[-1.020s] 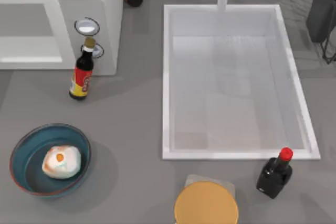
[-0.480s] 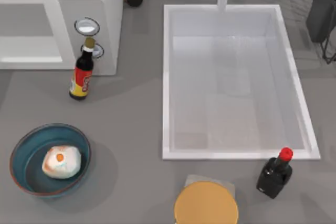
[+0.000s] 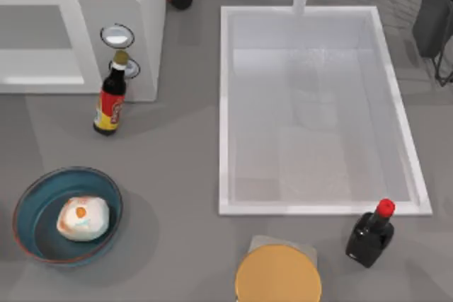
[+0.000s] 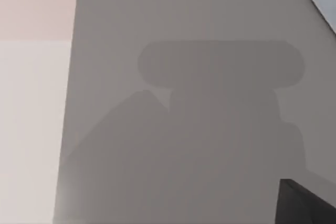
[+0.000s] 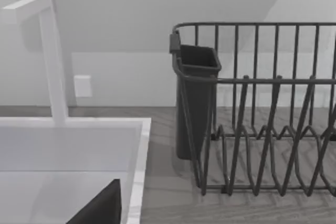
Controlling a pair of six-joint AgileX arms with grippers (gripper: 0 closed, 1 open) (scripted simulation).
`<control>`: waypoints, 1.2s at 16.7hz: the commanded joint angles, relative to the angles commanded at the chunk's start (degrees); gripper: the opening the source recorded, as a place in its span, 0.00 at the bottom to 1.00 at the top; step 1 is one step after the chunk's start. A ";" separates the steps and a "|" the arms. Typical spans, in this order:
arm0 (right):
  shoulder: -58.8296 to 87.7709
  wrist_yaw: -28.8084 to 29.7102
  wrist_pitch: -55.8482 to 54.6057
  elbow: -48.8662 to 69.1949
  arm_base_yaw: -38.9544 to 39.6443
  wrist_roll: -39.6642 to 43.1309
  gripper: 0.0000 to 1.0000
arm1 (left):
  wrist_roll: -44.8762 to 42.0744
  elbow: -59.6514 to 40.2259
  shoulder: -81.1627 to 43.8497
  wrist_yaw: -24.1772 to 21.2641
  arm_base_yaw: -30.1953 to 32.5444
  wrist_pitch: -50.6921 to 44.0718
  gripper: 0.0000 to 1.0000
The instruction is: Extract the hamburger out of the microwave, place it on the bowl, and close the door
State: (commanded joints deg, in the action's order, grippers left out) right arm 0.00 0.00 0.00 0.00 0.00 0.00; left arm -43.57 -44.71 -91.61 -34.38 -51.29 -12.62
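Note:
The hamburger [image 3: 83, 218], off-white with orange patches, lies inside the blue bowl [image 3: 28, 206] at the table's front left. The white microwave [image 3: 145, 5] stands at the back left, its two knobs [image 3: 117, 35] facing the table. A white frame [image 3: 79, 40] on its front surrounds a greyish area; I cannot tell whether that is the door or how it stands. A dark part of my left arm [image 4: 304, 205] shows over bare grey table with a broad shadow. A dark part of my right arm [image 5: 100, 208] shows near the sink's back corner.
A soy sauce bottle [image 3: 110, 100] stands in front of the microwave's knobs. A large white sink [image 3: 226, 104] with a faucet [image 5: 52, 56] takes up the middle and right. An orange disc [image 3: 277, 274], a black red-capped bottle [image 3: 370, 235] and a dark dish rack [image 5: 262, 103] are nearby.
The faint shadows at the table's left edge have shifted a little. The hamburger, the bowl and the bottles have not moved.

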 joint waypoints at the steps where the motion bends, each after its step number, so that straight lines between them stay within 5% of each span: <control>1: 0.00 0.00 0.00 0.00 0.00 0.00 1.00 | 0.74 1.25 1.20 0.33 0.64 0.74 0.00; 8: 0.00 0.00 0.00 0.00 0.00 0.00 1.00 | 1.86 2.33 2.48 0.72 1.53 1.41 0.00; 20: 0.00 0.00 0.00 0.00 0.00 0.00 1.00 | 17.71 18.00 19.68 10.64 18.23 7.11 0.00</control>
State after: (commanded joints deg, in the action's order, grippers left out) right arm 0.00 0.00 0.00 0.00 0.00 0.00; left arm -25.86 -26.71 -71.93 -23.73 -33.06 -5.51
